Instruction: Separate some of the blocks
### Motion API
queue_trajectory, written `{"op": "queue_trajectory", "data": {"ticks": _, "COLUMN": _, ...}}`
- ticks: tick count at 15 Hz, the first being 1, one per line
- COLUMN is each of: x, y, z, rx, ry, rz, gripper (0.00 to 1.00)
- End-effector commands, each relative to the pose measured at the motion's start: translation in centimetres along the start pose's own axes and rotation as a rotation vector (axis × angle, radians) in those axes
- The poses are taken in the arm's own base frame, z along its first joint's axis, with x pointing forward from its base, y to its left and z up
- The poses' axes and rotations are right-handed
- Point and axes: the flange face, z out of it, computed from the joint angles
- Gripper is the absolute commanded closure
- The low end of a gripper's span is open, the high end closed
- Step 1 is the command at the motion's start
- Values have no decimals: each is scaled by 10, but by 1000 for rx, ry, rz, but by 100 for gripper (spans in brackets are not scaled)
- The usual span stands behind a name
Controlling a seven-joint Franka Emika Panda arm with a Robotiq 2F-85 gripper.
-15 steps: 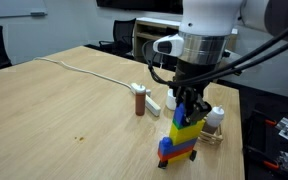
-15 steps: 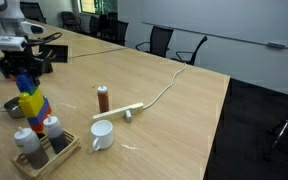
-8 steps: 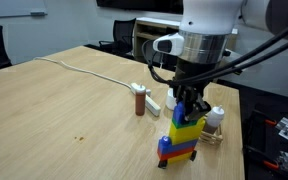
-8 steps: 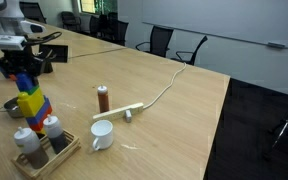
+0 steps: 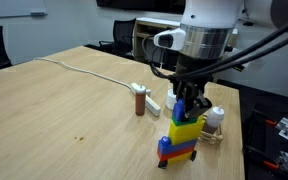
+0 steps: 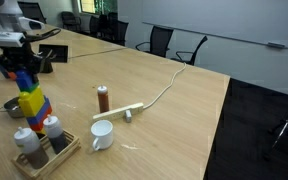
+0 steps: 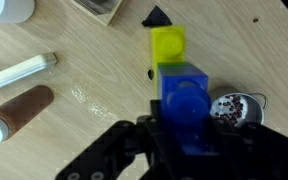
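The blocks (image 5: 182,138) stand as a small tower near the table's edge, with a yellow brick (image 5: 187,129) in the middle and blue and red bricks below. The tower also shows in an exterior view (image 6: 32,106). My gripper (image 5: 188,104) comes down from above and is shut on the top blue brick (image 7: 184,95), one finger on each side. In the wrist view the yellow brick (image 7: 167,45) sticks out beyond the blue one. I cannot tell whether the top brick still touches the yellow one.
A brown cylinder (image 5: 140,101) stands on the wooden table, next to a white bar and a cable (image 6: 160,94). A white cup (image 6: 101,135) and a wooden tray with shakers (image 6: 40,152) sit close to the tower. A small metal dish (image 7: 234,108) lies beside it.
The arm has risen a little with the top blue brick in its jaws. The rest of the tower and the other things have not moved.
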Motion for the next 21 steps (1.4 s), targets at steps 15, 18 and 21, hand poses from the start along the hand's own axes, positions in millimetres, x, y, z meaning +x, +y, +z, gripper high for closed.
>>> {"op": "queue_trajectory", "data": {"ticks": 15, "x": 10, "y": -8, "z": -62, "rx": -92, "ry": 39, "rz": -63, "gripper": 89}}
{"op": "queue_trajectory", "data": {"ticks": 18, "x": 19, "y": -30, "z": -61, "rx": -78, "ry": 54, "rz": -127, "gripper": 89}}
{"op": "queue_trajectory", "data": {"ticks": 21, "x": 28, "y": -52, "z": -48, "rx": -31, "ry": 67, "rz": -182, "gripper": 89}}
